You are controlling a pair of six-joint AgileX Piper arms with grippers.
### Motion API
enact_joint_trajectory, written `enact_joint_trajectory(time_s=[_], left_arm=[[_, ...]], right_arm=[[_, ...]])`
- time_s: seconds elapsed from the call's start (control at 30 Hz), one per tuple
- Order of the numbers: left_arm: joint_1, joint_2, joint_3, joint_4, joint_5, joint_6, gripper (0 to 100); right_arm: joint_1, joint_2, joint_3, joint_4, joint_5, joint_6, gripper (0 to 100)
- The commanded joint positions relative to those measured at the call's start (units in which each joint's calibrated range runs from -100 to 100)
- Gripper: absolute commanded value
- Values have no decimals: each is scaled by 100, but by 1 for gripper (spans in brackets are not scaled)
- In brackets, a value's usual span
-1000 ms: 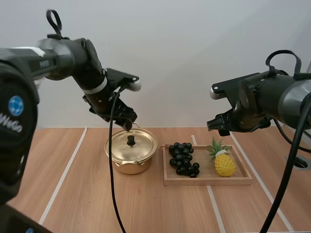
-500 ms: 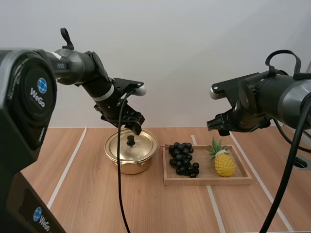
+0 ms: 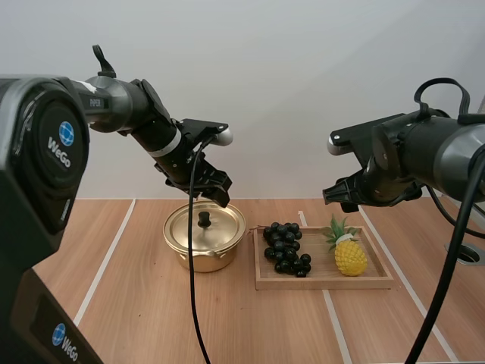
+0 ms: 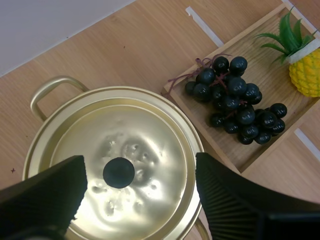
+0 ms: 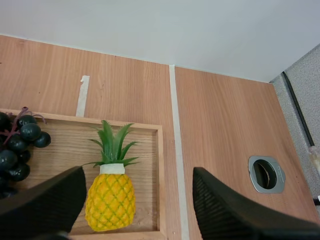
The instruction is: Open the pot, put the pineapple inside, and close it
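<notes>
Since a second ago, the left gripper (image 3: 218,194) has been sliding a little to the right. Now it is hanging just above the pot (image 3: 198,258), over its lid. The right gripper (image 3: 333,196) is staying where it was, up in the air above the tray (image 3: 326,282).

From the left wrist, the left fingers (image 4: 55,195) are standing wide apart and holding nothing. The black knob (image 4: 118,172) is showing in the gap between them, down below, and they are not touching it. The lid (image 4: 150,150) is sitting on the pot, so the pot is closed. The pot is resting on the table (image 3: 129,303), just beside the left end of the tray.

From the right wrist, the right fingers (image 5: 45,200) are also standing apart and holding nothing. The pineapple (image 5: 110,197) is showing between them, down below. It is sitting on the tray, near the right end, and its green leaves are pointing toward the wall. The grapes (image 3: 285,246) are lying at the left end of the tray, apart from the pineapple.
</notes>
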Motion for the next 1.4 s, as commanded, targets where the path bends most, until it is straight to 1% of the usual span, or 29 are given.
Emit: enact_joint_trajectory(time_s=[0.0,0.13,0.4,0.57,0.97,1.23,1.27,1.33,1.37], left_arm=[[-25,-16,-16,39,-70,4,100],[-25,41,-16,81,-621,-46,100],[-25,556,-16,486,-723,148,100],[-25,745,-16,509,-967,148,100],[-25,1075,-16,590,-983,148,100],[-25,1075,-16,568,-991,380,100],[-25,1075,-16,512,-976,380,62],[-25,1075,-16,461,-976,353,1],[-25,1075,-16,461,-976,342,1]], right_arm=[[-22,-69,-59,-7,-99,-15,100],[-22,-69,-59,-7,-99,-15,100],[-22,-69,-59,-7,-99,-15,100],[-22,-69,-59,-7,-99,-15,100],[-22,-69,-59,-7,-99,-15,100],[-22,-69,-59,-7,-118,-15,100],[-22,-69,-59,-7,-118,-15,100],[-22,-69,-59,-7,-118,-15,100],[-22,-69,-59,-7,-118,-15,100]])
